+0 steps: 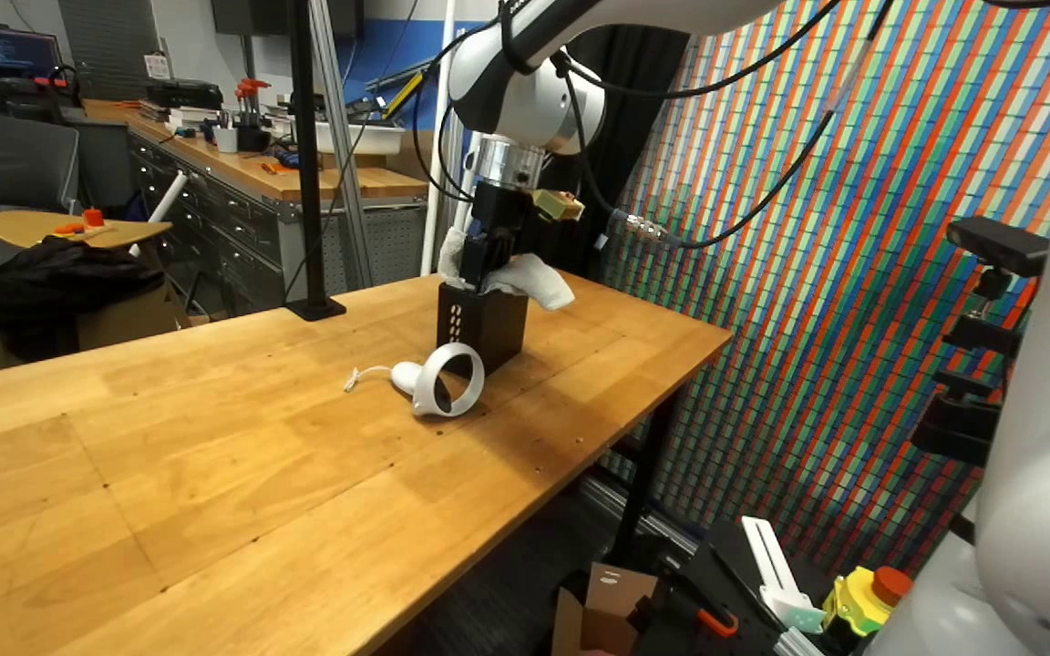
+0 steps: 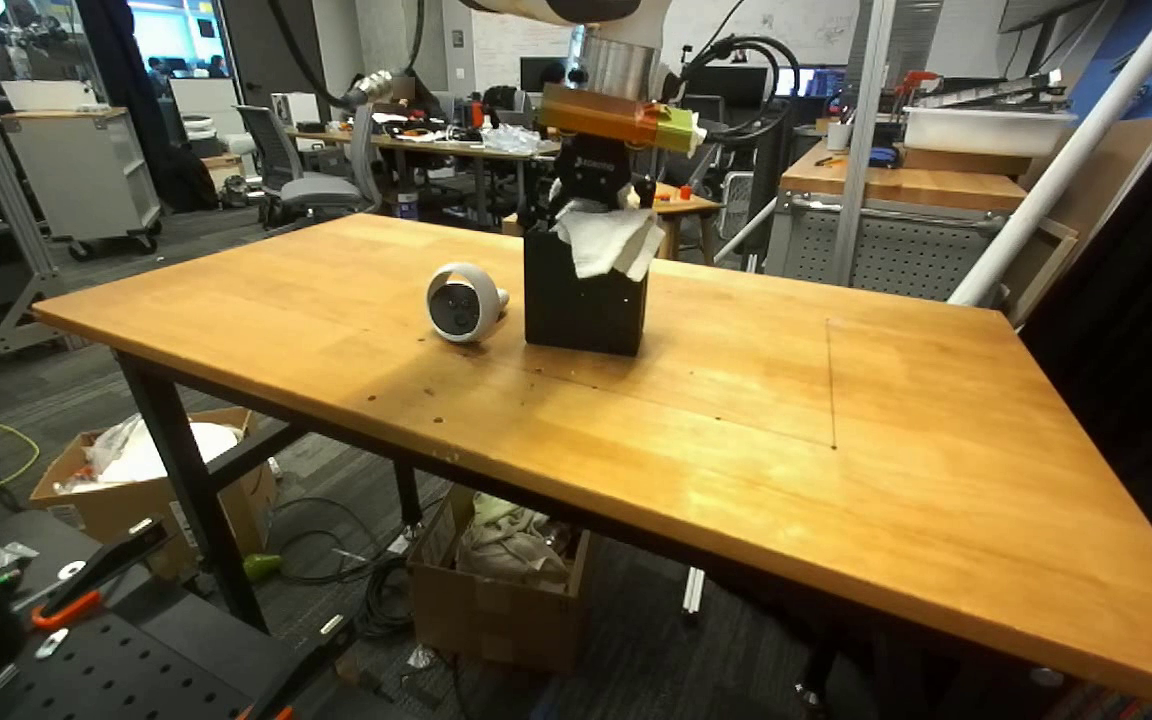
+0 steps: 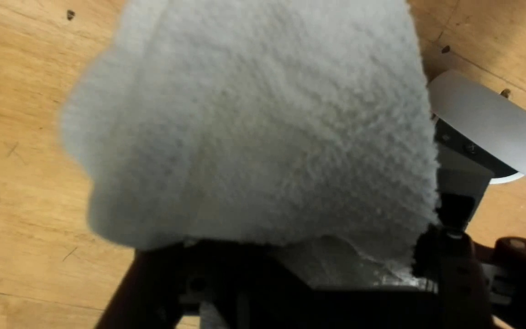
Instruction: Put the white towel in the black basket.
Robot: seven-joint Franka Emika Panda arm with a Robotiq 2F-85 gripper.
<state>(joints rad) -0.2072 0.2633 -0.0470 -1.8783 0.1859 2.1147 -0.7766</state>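
The black basket stands upright on the table, in both exterior views (image 1: 499, 326) (image 2: 586, 312). The white towel (image 1: 532, 279) is bunched at the basket's top. One flap hangs outside over the rim (image 2: 612, 242), and another part sticks up on the opposite side of the gripper. In the wrist view the towel (image 3: 254, 123) fills the upper middle. My gripper (image 1: 481, 264) points down at the basket's mouth, in both exterior views (image 2: 591, 208). Its fingers stand apart in the wrist view (image 3: 352, 267), with towel in front of them. The fingertips and basket inside are mostly hidden.
A white ring-shaped controller (image 1: 470, 401) lies on the wooden table (image 1: 215, 492) close beside the basket. It also shows in the wrist view (image 3: 496, 123). A black post (image 1: 306, 182) stands at a table edge. Cardboard boxes (image 2: 496, 610) stand on the floor below.
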